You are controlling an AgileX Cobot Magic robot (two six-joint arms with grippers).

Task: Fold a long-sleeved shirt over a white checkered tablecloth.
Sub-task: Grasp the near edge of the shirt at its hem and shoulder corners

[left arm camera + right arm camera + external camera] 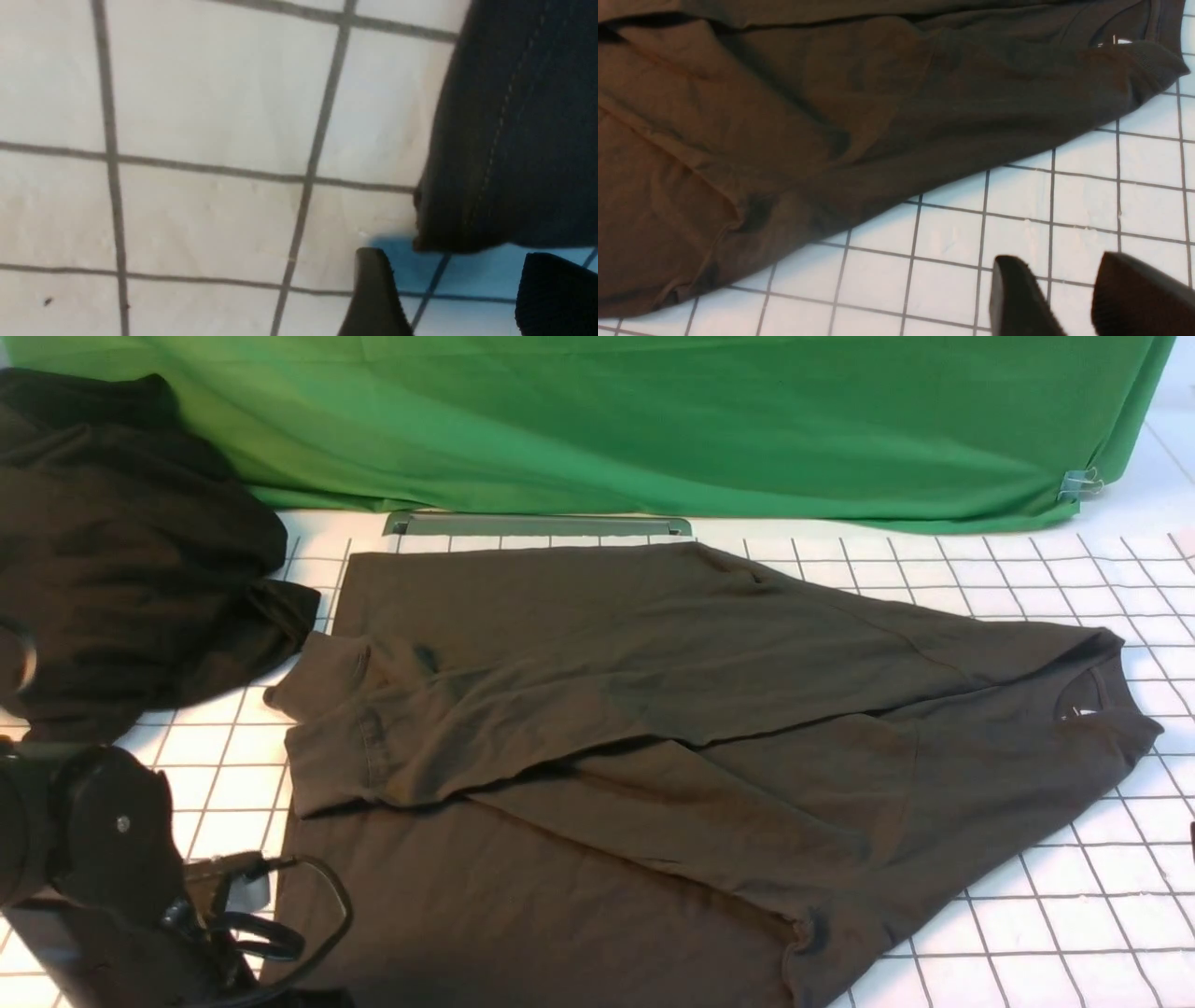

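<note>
The long-sleeved shirt (653, 737) lies flat on the white checkered tablecloth (1027, 915), collar and white label (1074, 712) to the right, hem to the left. Both sleeves are folded across the body; one cuff (322, 677) reaches the left edge. My left gripper (458, 284) is open just above the cloth, and a stitched hem corner of the shirt (504, 140) lies right beyond its fingertips (373, 289), not between them. My right gripper (1057, 280) is open over bare tablecloth (943, 284), a few squares from the shirt's (784, 121) shoulder edge. In the front view the fingertips of both are hidden.
A shapeless heap of black fabric (121, 551) sits at the far left. A green backdrop cloth (653, 420) hangs behind, held by a binder clip (1078, 483), with a grey metal bar (541, 525) at its foot. My left arm (103, 877) fills the near left corner.
</note>
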